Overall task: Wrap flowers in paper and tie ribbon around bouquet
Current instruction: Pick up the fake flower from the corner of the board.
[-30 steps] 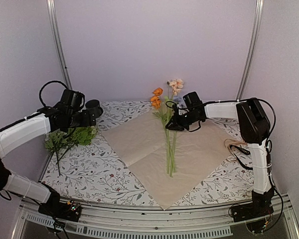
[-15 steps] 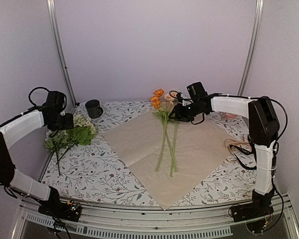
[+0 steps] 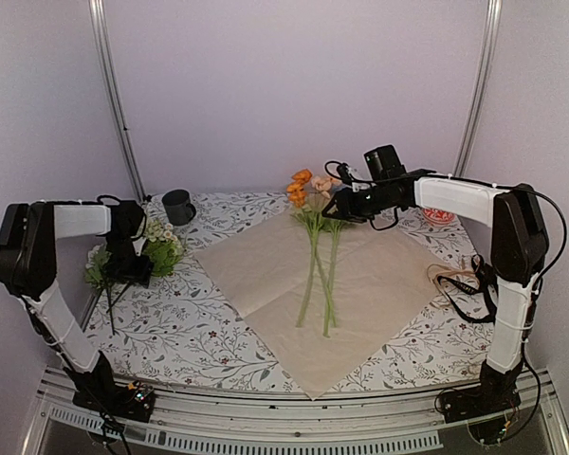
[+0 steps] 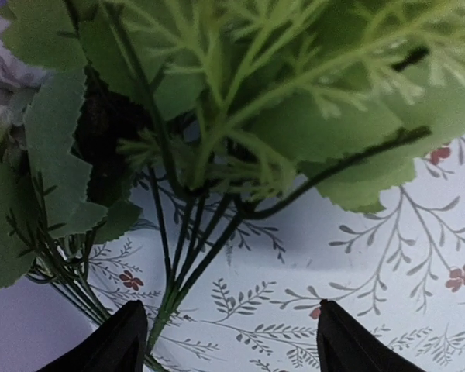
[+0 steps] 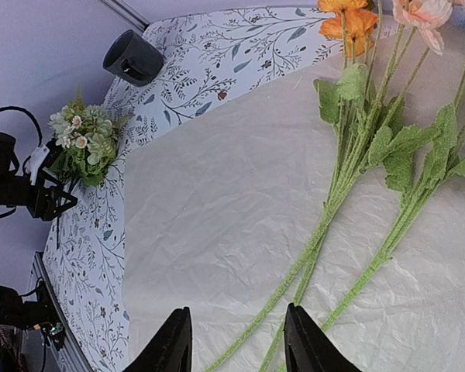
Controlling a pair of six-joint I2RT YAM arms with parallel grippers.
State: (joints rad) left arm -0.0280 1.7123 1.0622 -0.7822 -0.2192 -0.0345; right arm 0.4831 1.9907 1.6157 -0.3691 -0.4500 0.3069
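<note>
Peach paper (image 3: 360, 284) lies as a diamond across the middle of the desk (image 3: 190, 332), one corner pointing at the near edge. The flowers (image 3: 310, 220) rest on it, their long stems running from mid-sheet toward the far edge, with the blooms over the far corner. Our right gripper (image 3: 337, 210) hangs well above the leafy upper stems near that far corner; the right wrist view shows its fingers parted with only paper and stems below them and nothing held. What the next move turns on, we judge, is at the left edge of the desk. A leafy bunch (image 3: 156, 254) with small pale blooms lies there on the patterned cover, well apart from the paper. Its foliage points to the far side and its thin stems trail back toward the near-left corner. Our left gripper (image 4: 229, 341) is right over it, jaws wide and empty. In the left wrist view the gathered stems (image 4: 178, 271) run up from the lower left and pass close to the left finger rather than midway, so a close here would catch them off-centre. The left arm is plainly the nearer one for this bunch. The only container is a dark mug (image 3: 178, 206) near the far-left corner; we cannot tell whether it holds anything. We cannot pick out the ribbon with confidence.
</note>
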